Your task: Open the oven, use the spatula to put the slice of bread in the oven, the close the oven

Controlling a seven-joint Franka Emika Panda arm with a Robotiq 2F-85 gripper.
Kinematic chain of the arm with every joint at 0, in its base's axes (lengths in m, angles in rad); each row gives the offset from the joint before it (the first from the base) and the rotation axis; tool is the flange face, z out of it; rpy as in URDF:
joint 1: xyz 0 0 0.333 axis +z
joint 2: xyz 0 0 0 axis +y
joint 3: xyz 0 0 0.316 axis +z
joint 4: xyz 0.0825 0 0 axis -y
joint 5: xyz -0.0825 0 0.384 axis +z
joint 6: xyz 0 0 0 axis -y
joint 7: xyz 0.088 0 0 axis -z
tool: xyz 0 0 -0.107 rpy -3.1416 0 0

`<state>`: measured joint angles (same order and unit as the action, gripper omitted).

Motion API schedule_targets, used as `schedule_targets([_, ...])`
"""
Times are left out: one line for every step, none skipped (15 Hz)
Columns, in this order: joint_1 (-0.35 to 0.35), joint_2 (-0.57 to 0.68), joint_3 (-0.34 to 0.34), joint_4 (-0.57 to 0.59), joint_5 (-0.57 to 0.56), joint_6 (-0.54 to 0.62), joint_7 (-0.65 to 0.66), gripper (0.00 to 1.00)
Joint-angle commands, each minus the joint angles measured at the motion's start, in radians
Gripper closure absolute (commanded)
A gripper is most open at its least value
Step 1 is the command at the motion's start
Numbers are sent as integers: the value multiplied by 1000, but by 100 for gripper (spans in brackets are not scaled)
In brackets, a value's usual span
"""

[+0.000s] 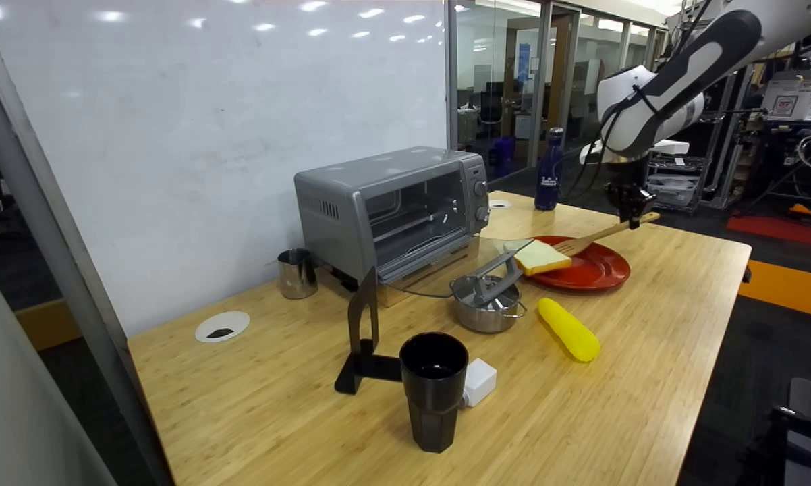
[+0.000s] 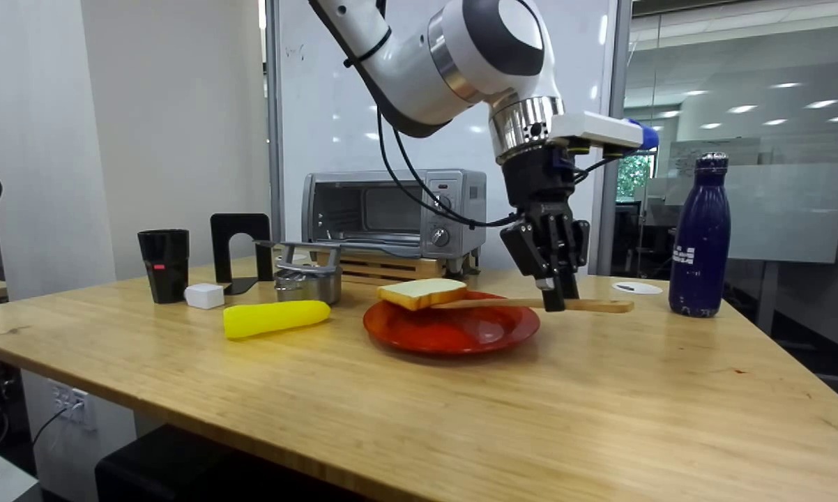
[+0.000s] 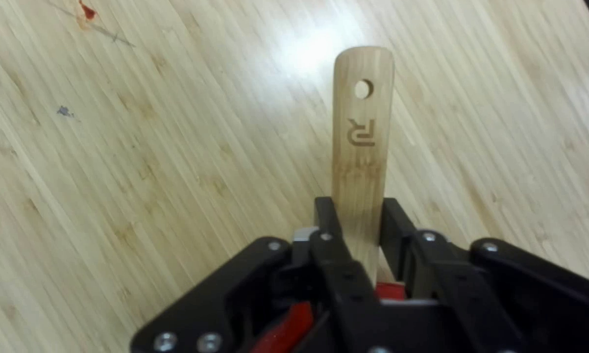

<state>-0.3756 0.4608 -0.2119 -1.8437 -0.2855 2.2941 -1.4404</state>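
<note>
Robotiq gripper (image 3: 357, 215), right of centre in both exterior views, is closed around the slotted wooden spatula (image 3: 360, 169), gripping it by the handle. Left to right in an exterior view, the toaster oven (image 2: 374, 216) sits just left of centre, its dial markings too small to read. The slice of white bread (image 2: 422, 291) lies mid-frame, over the left side of the red plate (image 2: 489, 331), with the spatula's blade running to its right edge; how far under is hidden. It looks light and soft, likely to slide off smooth wood, so it wants support from beneath rather than a pinch. The handle should be stiff and light, best taken near its end. That end carries a brown stamp like a sideways R in the wrist view; the navy bottle (image 2: 701, 237), far right, bears white print I can't read.
</note>
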Motion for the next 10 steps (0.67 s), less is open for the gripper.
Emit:
schedule_targets([-39, 20, 28, -6, 73, 56, -50, 93])
schedule_targets([-42, 24, 29, -5, 86, 62, -58, 93])
schedule_targets([-46, 30, 30, -5, 97, 68, -66, 93])
schedule_targets([-49, 36, 31, -4, 107, 72, -75, 93])
schedule_targets([-52, 42, 32, -4, 113, 77, -83, 93])
schedule_targets([-55, 49, 33, -4, 117, 84, -92, 93])
schedule_targets([-57, 54, 35, -4, 120, 94, -98, 93])
schedule_targets([-60, 59, 37, -5, 124, 106, -109, 93])
schedule_targets([-61, 63, 39, -6, 124, 116, -117, 93])
schedule_targets([-61, 65, 41, -8, 125, 125, -122, 93])
